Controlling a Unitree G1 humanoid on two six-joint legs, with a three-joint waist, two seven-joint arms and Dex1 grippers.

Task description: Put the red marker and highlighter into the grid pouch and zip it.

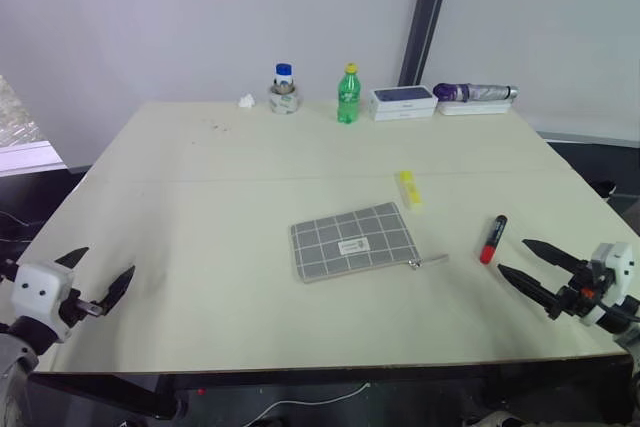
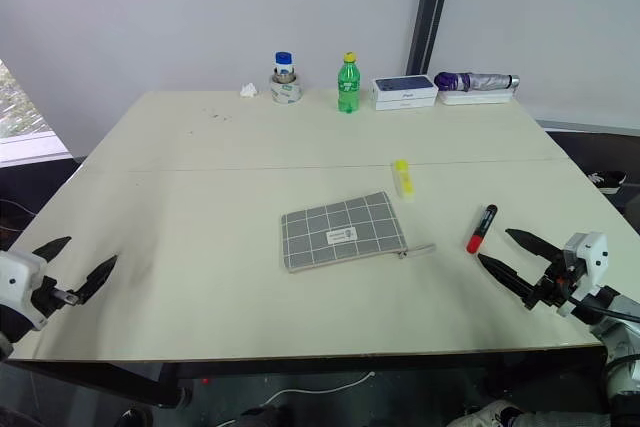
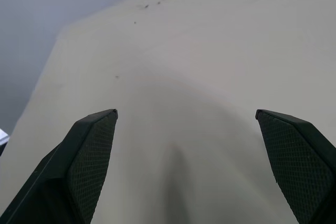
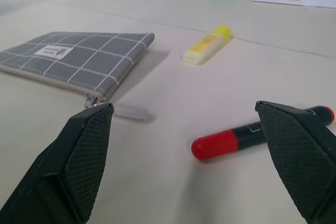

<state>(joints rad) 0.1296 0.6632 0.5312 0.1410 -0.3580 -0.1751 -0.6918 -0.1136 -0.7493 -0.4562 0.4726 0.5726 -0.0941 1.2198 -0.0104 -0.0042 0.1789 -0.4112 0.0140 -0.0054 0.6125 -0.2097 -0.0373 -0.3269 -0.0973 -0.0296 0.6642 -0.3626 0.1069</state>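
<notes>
Looking across the table [image 1: 200,247], you see the grid pouch [image 1: 352,240] lying flat near the middle with its zipper pull [image 1: 428,262] sticking out toward your right side, the highlighter [image 1: 408,190] just beyond its far right corner and the red marker [image 1: 493,238] further right, apart from both. Your right gripper [image 1: 525,259] hangs spread wide and empty just short of the marker, not touching it, while your left gripper [image 1: 98,281] hangs equally spread and empty over bare tabletop, well apart from the pouch

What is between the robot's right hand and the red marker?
Nothing: in the left eye view, just bare table separates the open right hand from the red marker.
</notes>
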